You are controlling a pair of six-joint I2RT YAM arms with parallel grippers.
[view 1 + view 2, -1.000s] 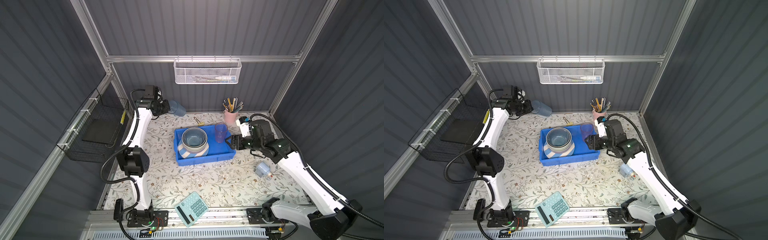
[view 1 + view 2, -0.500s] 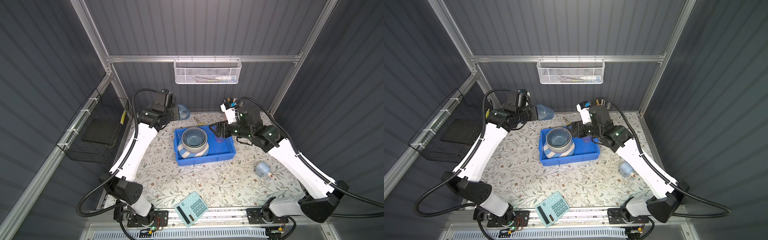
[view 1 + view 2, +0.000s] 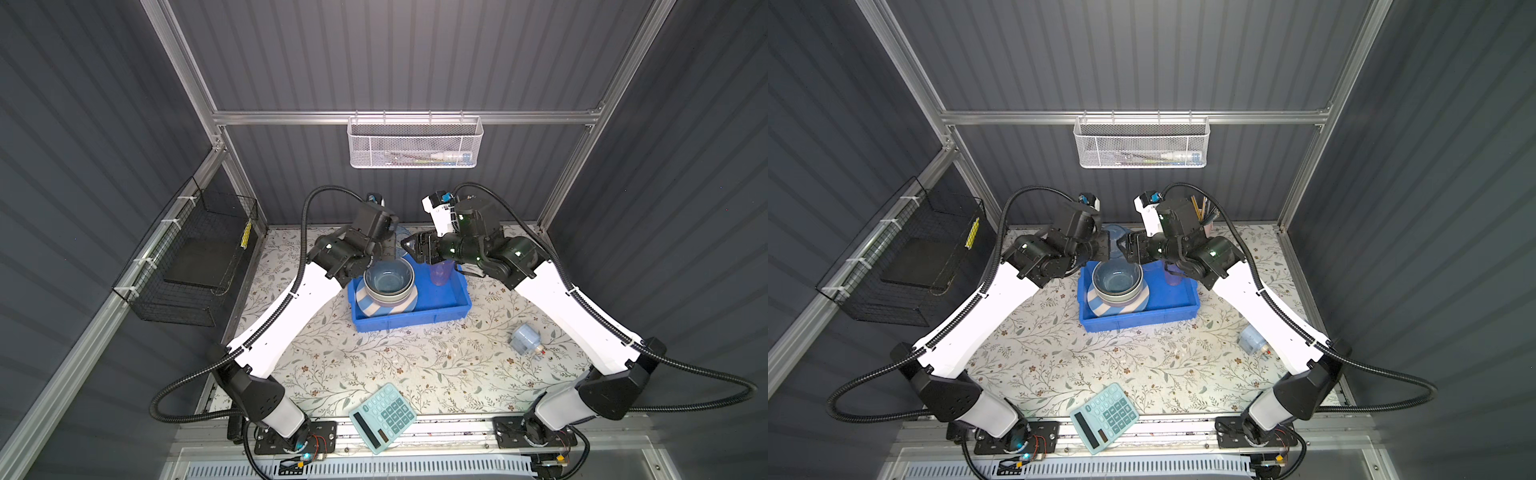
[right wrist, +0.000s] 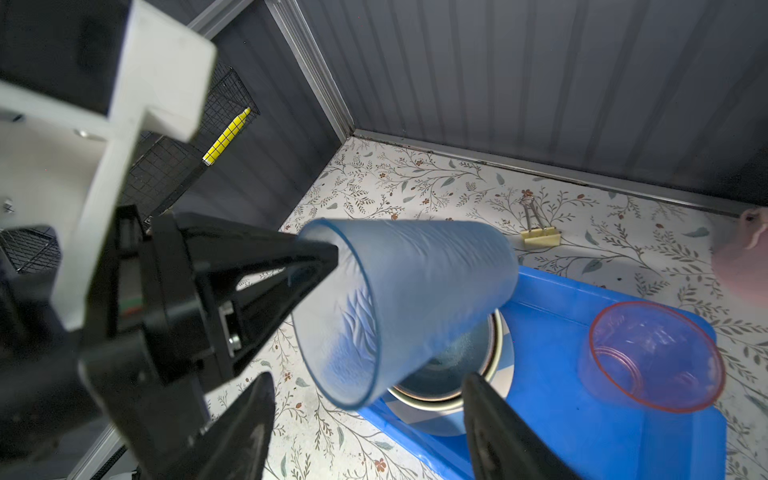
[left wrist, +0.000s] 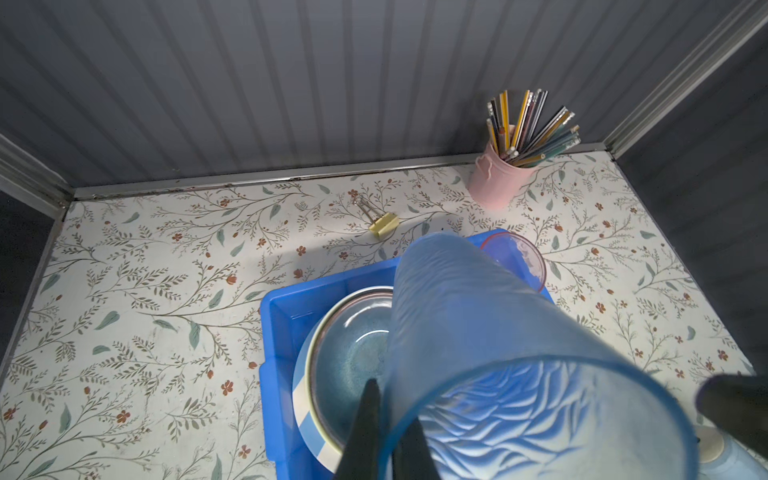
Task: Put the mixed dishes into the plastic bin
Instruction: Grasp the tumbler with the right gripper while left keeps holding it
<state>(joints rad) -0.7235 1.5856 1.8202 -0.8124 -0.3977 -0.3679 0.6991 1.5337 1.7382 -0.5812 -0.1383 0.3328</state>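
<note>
The left end effector (image 4: 326, 259) is pinched tight on the blue tumbler's (image 4: 415, 282) rim, 1 finger inside, leaving its body free. It hangs tipped sideways above the bin's (image 4: 582, 286) back edge, over the bowls (image 3: 388, 280). The right end effector (image 4: 368, 380) gapes empty close to its body, likely to take it over
</note>
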